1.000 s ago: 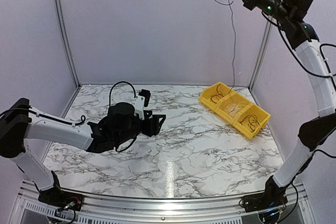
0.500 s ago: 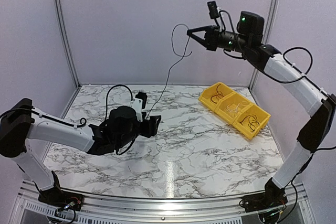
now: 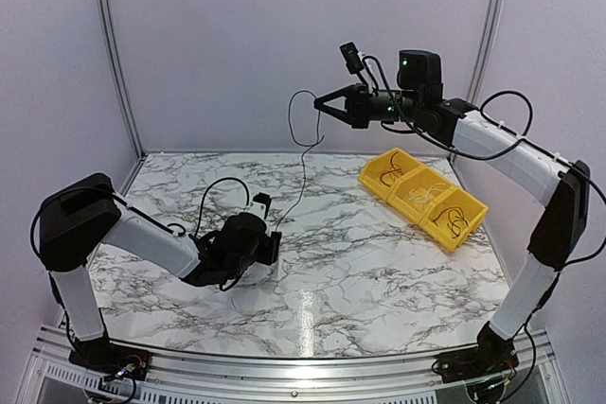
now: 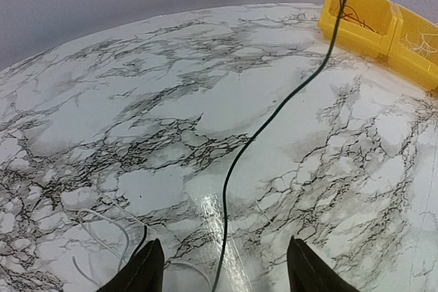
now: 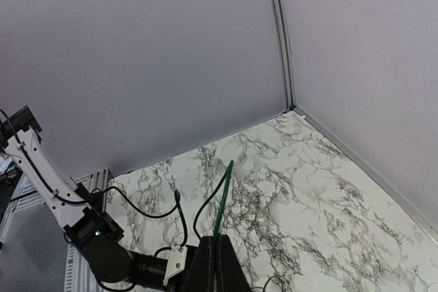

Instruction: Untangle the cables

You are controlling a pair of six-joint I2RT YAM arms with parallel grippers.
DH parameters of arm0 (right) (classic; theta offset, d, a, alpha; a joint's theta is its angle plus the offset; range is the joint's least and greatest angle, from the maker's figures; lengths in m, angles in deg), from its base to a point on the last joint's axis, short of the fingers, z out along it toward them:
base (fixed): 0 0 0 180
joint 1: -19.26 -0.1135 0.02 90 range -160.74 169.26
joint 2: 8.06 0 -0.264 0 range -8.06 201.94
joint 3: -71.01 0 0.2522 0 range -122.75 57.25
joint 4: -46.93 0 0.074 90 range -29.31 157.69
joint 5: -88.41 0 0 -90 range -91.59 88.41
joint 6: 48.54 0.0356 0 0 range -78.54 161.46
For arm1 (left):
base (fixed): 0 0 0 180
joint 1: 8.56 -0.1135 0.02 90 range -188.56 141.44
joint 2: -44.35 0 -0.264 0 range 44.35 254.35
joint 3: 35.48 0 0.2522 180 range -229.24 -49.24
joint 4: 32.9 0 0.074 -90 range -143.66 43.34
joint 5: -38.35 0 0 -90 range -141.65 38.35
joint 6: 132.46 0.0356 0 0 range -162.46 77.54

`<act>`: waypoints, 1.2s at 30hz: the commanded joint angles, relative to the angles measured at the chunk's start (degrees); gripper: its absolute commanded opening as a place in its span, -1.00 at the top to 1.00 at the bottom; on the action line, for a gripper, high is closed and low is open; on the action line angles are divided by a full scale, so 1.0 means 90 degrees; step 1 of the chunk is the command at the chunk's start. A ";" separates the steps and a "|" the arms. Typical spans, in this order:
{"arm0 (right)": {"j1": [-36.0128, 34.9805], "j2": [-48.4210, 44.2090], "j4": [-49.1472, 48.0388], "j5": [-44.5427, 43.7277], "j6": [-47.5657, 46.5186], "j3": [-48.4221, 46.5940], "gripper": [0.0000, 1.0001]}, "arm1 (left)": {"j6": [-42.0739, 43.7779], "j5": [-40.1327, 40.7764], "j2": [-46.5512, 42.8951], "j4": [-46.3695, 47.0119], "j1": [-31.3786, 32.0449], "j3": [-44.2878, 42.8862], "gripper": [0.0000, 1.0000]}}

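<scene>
Right gripper [image 3: 320, 105], clamped shut on a thin black cable [image 3: 301, 167], has swung in from the far corner, so the strand now drapes slack onto the marble-patterned table [image 3: 398, 272], clear of the yellow three-compartment plastic bin [image 3: 377, 188]. From its wrist, the left gripper [image 4: 224, 244] straddles that cable, jaws apart, unpinched. The right wrist view shows grey walls well off.

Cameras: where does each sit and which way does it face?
Top external: above, behind the bases, looking down at the white marble table; both arms show.
Left wrist: low over the table, facing the yellow three-compartment bin; left gripper open.
Right wrist: high up, looking down at the left arm; right gripper shut on the thin black cable.
Shared by top and left wrist: cable, bin.
</scene>
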 commanded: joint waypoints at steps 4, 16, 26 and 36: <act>-0.0030 -0.0355 -0.0002 0.0050 -0.0367 -0.0077 1.00 | -0.1505 -0.0086 -0.1440 -0.1537 -0.0543 0.0140 -0.29; -0.0029 -0.0239 0.0010 0.0041 -0.0467 -0.0148 1.00 | -0.3076 -0.1148 -0.1978 -0.4420 -0.1051 0.0311 -0.26; -0.0032 -0.0244 -0.0150 0.0143 -0.0187 0.0118 1.00 | -0.3253 -0.1134 -0.0988 -0.4093 -0.1385 0.0272 -0.25; 0.0082 -0.0408 0.0667 -0.0355 -0.0938 -0.0843 1.00 | -0.2853 -0.1341 -0.0102 -0.3291 -0.1694 0.0012 0.87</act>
